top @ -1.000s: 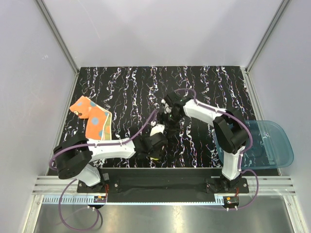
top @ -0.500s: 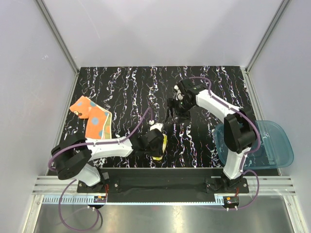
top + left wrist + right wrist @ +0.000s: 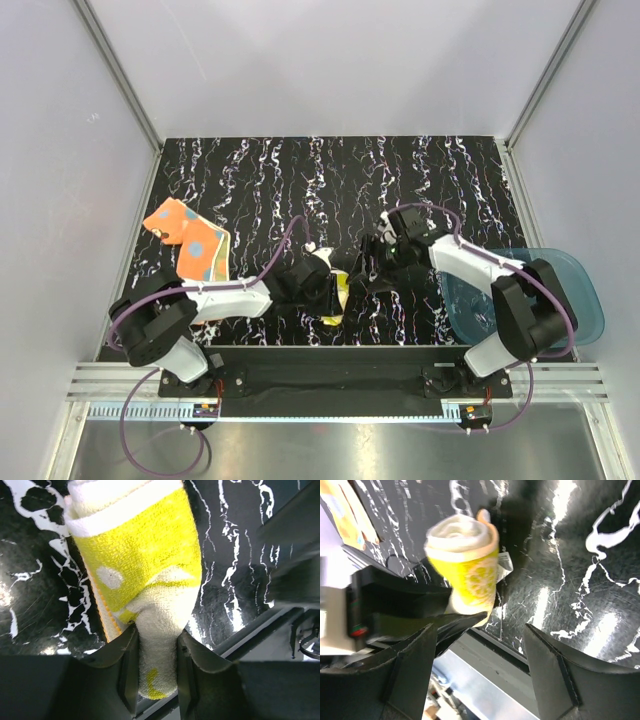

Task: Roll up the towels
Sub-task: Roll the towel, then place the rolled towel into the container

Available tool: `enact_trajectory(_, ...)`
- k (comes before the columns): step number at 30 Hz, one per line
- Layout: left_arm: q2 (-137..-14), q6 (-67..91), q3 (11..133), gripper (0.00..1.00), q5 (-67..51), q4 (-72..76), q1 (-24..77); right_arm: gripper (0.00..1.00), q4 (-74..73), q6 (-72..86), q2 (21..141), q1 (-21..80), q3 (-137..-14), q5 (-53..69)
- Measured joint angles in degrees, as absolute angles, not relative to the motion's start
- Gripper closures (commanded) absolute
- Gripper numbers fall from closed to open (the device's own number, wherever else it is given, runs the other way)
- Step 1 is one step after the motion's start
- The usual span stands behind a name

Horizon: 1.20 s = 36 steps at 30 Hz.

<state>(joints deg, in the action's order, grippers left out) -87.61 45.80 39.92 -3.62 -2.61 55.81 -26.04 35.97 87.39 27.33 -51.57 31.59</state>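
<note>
Left gripper (image 3: 156, 675) pinches yellow towel (image 3: 145, 565), lower centre; right gripper (image 3: 480, 672) open beside; dotted towel (image 3: 192, 243) left; tray (image 3: 570, 300) lower right.

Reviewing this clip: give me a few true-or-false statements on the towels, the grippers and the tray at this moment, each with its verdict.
1. The left gripper is clamped on the rolled yellow towel. True.
2. The right gripper holds the yellow towel too. False: its jaws stand open with nothing between them, near the roll.
3. The orange polka-dot towel is rolled up. False: it lies loosely folded near the table's left edge.
4. The blue tray holds a towel. False: no towel shows in it.
5. The yellow towel sits near the table's front edge. True.
</note>
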Motion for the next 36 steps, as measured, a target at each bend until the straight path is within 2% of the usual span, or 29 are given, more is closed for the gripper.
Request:
enact_trajectory(5,-88.1,46.2,39.7,0.68,-5.0,-1.1,55.4,0.25,-17.4,41.2,88.4,28.1,-45.8,33.3)
enact_trajectory(11,-88.2,46.7,38.7,0.68,-6.7,1.2,54.9,0.24,-8.4,45.5,92.9,30.8,-44.5,34.1)
enact_trajectory(15,-88.2,46.9,38.4,0.68,-7.4,1.7,54.6,0.29,-5.3,47.0,95.2,32.3,-44.5,34.0)
enact_trajectory(22,-87.2,47.7,36.1,0.67,-9.9,4.4,53.2,0.49,-1.4,49.3,97.6,33.6,-43.0,33.5)
enact_trajectory(25,-86.9,48.3,35.0,0.64,-11.7,5.5,52.4,0.66,1.4,50.5,97.7,34.6,-42.1,33.3)
enact_trajectory(26,-86.8,48.5,34.7,0.62,-12.2,5.9,52.1,0.77,2.4,51.0,97.7,34.8,-41.7,33.2)
enact_trajectory(29,-86.4,48.9,33.9,0.49,-13.4,6.5,51.4,1.0,6.4,52.8,98.2,35.1,-40.1,33.6)
enact_trajectory(32,-85.3,49.4,33.6,0.41,-14.0,6.5,51.2,1.0,8.8,54.0,98.4,35.2,-39.3,33.9)
enact_trajectory(36,-83.4,49.0,33.6,0.39,-13.2,3.9,51.2,1.0,4.8,52.4,98.0,35.6,-41.9,33.1)
